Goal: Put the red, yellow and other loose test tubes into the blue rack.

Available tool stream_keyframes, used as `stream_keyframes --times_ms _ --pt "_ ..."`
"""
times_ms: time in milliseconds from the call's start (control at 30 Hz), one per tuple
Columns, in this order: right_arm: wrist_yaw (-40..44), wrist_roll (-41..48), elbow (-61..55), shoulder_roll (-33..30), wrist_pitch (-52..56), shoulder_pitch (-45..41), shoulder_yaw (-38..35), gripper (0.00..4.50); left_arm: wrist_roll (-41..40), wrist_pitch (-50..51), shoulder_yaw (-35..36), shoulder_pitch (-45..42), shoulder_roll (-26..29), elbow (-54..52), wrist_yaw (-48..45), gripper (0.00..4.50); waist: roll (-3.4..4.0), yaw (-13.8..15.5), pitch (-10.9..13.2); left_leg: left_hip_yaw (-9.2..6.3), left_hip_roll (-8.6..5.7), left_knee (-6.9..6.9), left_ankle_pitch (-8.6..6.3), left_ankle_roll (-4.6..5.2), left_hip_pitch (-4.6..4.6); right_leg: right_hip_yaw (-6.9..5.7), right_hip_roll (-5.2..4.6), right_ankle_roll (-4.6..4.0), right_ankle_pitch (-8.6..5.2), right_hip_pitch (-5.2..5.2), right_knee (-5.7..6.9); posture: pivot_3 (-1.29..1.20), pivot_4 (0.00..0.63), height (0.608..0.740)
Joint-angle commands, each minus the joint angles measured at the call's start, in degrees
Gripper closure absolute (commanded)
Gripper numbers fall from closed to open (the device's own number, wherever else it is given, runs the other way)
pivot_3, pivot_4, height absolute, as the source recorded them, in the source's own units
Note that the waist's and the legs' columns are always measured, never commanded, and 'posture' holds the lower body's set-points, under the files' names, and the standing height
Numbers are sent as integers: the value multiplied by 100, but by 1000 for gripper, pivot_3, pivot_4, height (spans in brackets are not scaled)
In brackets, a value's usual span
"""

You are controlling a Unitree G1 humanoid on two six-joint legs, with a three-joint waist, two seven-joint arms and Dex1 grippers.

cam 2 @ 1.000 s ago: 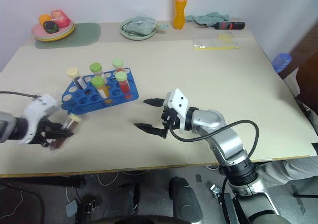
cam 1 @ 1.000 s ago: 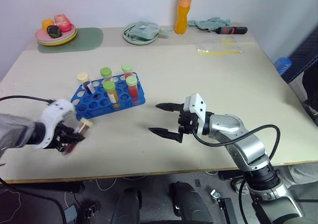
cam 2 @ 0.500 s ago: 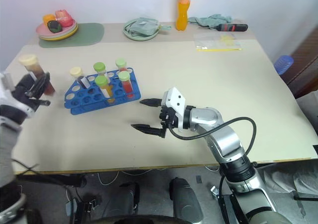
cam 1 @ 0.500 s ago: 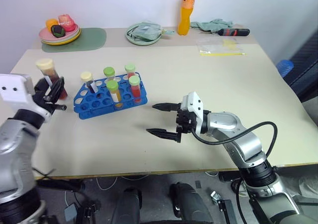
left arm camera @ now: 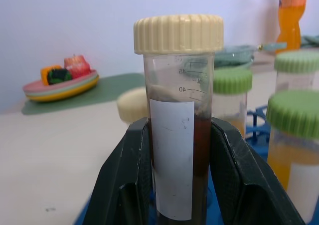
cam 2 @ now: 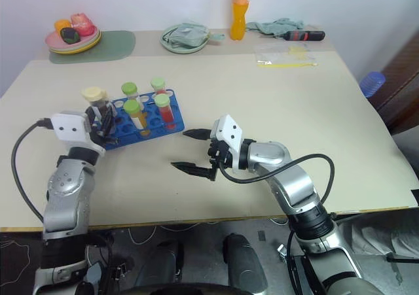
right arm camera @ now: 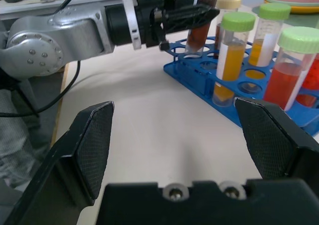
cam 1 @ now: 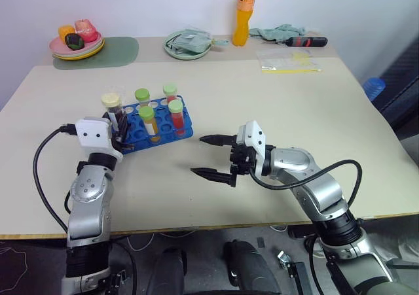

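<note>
The blue rack (cam 1: 184, 126) stands left of the table's middle, with several capped tubes upright in it, among them a yellow-orange one (cam 1: 149, 121) and a red one (cam 1: 177, 115), both green-capped. My left gripper (cam 1: 120, 121) is shut on a dark-liquid test tube with a cream cap (left arm camera: 177, 135), held upright at the rack's left end. Whether its lower end sits in a hole, I cannot tell. Behind it shows a second cream cap (right arm camera: 228, 2). My right gripper (cam 1: 196, 155) hovers open and empty to the right of the rack (right arm camera: 199, 78), its fingers pointing toward it.
Along the far edge are a plate of toy food (cam 1: 75, 46) on a green mat (cam 1: 118, 46), a bowl with a cloth (cam 1: 186, 45), an orange bottle (cam 1: 243, 14), a screwdriver (cam 1: 304, 41) and a clear bag (cam 1: 291, 61).
My left arm has carried the cream-capped tube up from near the table's front left edge, turned it upright and brought it to the rack's left end. The right gripper has stayed still.
</note>
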Motion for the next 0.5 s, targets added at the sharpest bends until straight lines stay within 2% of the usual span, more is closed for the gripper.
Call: stream_keyframes --times_ms 33,500 --pt "-46 58 -293 -10 -40 10 -103 221 -14 -101 -78 -34 24 -10 -32 2920 0 -1 0 0 0 0 0 0 0 0 0 0 0 0 0 0 150 740" --pt "21 103 -218 -18 -59 -31 -75 221 -83 179 -205 306 -31 -413 15 2920 1 -3 -1 -1 0 0 0 0 1 0 1 0 0 0 1 0 150 740"
